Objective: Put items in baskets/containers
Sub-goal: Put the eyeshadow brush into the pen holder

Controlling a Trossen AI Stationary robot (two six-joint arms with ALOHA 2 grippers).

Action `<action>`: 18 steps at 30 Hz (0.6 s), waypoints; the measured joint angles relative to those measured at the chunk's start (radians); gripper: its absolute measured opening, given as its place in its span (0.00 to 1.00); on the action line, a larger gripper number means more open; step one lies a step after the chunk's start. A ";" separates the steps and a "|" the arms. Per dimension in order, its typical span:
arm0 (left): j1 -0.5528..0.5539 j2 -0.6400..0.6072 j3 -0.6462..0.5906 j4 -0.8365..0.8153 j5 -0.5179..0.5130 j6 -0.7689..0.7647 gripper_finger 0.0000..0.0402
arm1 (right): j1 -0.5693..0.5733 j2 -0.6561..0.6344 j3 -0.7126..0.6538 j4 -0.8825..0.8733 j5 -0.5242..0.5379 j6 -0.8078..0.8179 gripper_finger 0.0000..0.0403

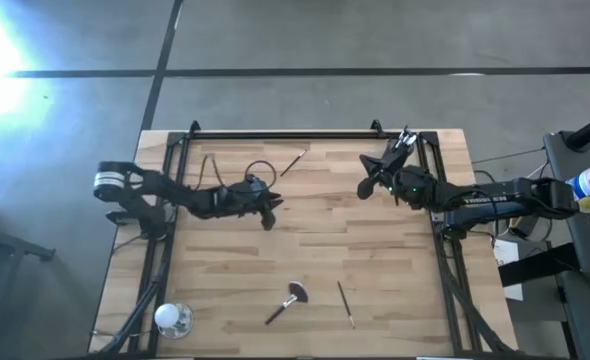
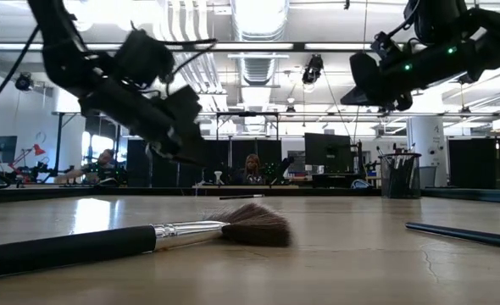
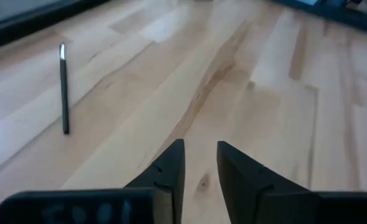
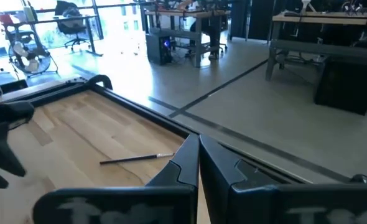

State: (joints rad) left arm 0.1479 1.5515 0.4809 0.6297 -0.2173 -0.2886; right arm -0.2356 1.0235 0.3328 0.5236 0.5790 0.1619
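Pale wooden plank worktop (image 1: 305, 250) framed by a black metal rail along the far edge and both sides, grey concrete floor beyond; wide bare planks across the middle and the near half. Left end effector (image 1: 271, 212) hanging above the worktop left of centre, its dark fingers (image 3: 171, 168) a narrow gap apart with nothing between them in the left wrist view, bare wood under the tips. Right end effector (image 1: 367, 186) raised above the far right part of the worktop, fingers (image 4: 186, 163) pressed together and holding nothing. Fan-headed makeup brush with black handle and silver ferrule (image 1: 287, 301) lying flat near the front edge, well apart from both end effectors; same brush close to the camera in the low view (image 2: 148, 237). Slim dark makeup brush (image 1: 345, 303) just to the right of the fan brush, also flat. Thin dark-handled makeup brush (image 1: 294, 161) near the far rail, between the two end effectors, seen also past the right fingers (image 4: 137, 158). Thin dark cable loops on the left arm near the far left corner. Clear rounded glass object (image 1: 172, 318) at the near left corner by the rail. White lettering on the right arm's forearm (image 1: 483, 202), too small to read for certain.
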 joint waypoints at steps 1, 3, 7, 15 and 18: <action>0.002 0.018 0.020 -0.016 0.000 0.000 0.23 | 0.000 0.007 0.000 0.002 0.000 0.000 0.02; 0.006 0.046 0.057 -0.052 -0.006 0.010 0.26 | 0.000 0.018 0.000 0.007 0.000 0.000 0.02; 0.029 0.093 0.130 -0.111 -0.006 0.033 0.30 | 0.000 0.032 0.004 0.012 -0.001 0.000 0.02; 0.141 0.137 0.213 -0.207 -0.011 0.048 0.32 | 0.000 0.041 0.005 0.011 -0.003 -0.001 0.02; 0.199 0.152 0.227 -0.206 -0.009 0.054 0.32 | 0.000 0.042 0.005 0.013 -0.002 -0.001 0.02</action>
State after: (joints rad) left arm 0.3469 1.7030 0.7075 0.4233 -0.2260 -0.2344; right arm -0.2356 1.0653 0.3378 0.5366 0.5766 0.1606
